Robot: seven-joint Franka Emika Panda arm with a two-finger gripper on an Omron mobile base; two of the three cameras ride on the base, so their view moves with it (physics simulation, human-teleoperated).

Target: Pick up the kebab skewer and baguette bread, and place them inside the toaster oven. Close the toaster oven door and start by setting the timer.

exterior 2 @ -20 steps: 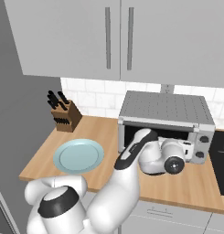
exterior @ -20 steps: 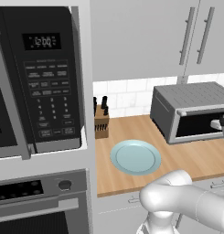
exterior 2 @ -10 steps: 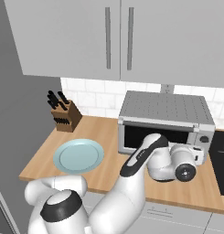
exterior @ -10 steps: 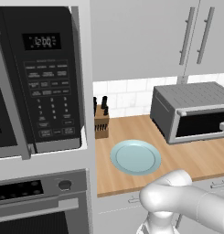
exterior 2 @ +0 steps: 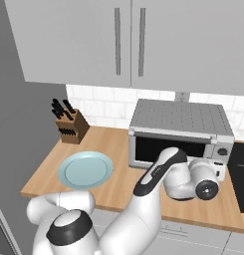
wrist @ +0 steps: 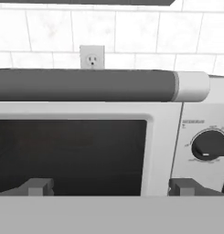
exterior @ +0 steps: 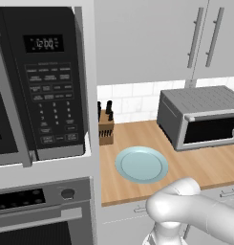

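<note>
The toaster oven (exterior 2: 178, 117) stands on the wooden counter, and it also shows at the right of the left base view (exterior: 199, 103). The toaster oven door (wrist: 72, 155) is shut, its dark glass showing nothing clear, with a round handle bar (wrist: 86, 85) along its top. A black timer knob (wrist: 209, 146) sits on the panel right of the door. My gripper (wrist: 112, 187) is open wide, close in front of the door's right part, and the hand (exterior 2: 216, 172) hangs before the oven's right end. Nothing is between the fingertips (wrist: 38, 186). The kebab skewer and baguette bread are hidden.
An empty light blue plate (exterior: 141, 164) lies on the counter left of the toaster oven. A knife block (exterior 2: 71, 127) stands at the back left by the tiled wall. The black microwave (exterior: 42, 81) and built-in oven (exterior: 42, 210) fill the left side. A dark cooktop (exterior 2: 240, 169) borders the right.
The hand has slid to the right along the toaster oven's front, toward the knob side. The gripper has stayed open and the door has stayed shut.
</note>
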